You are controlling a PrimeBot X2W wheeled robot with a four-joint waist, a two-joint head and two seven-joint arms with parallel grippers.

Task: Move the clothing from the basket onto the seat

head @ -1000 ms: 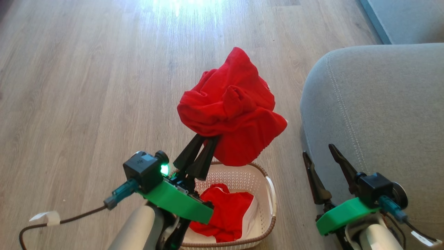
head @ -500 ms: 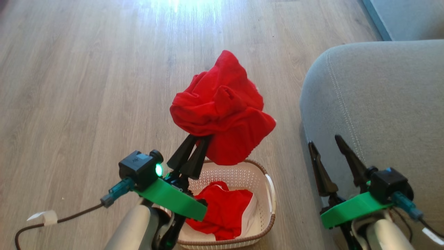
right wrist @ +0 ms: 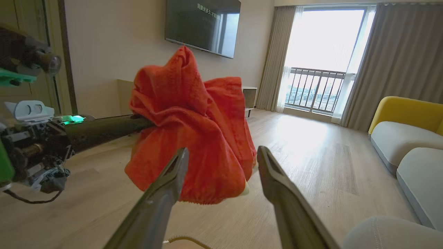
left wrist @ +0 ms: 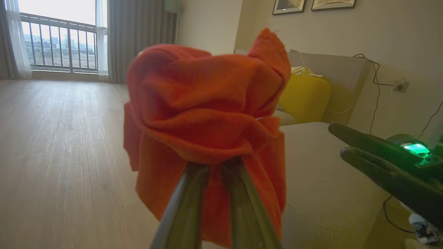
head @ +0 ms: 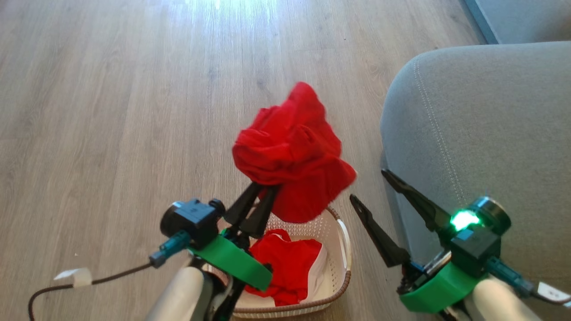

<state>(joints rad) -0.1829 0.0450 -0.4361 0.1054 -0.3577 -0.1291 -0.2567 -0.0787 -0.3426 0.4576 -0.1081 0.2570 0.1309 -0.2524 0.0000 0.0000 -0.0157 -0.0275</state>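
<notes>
Our left hand (head: pixel 262 186) is clenched on a gathered fold of the plain bright red soft fabric garment (head: pixel 292 151), held above the small cream perforated plastic basket (head: pixel 344 236), left of the large grey upholstered seat (head: pixel 482 125). Our right hand (head: pixel 368 185) is spread, empty, near the cloth. We judge it light and limp: pinch a bunched fold. The red white-trimmed garment (head: pixel 290 267) lies in the basket. We read no labels.

Fleecy cloth garment (head: pixel 292 151), perhaps plastic basket (head: pixel 333 267)
</notes>
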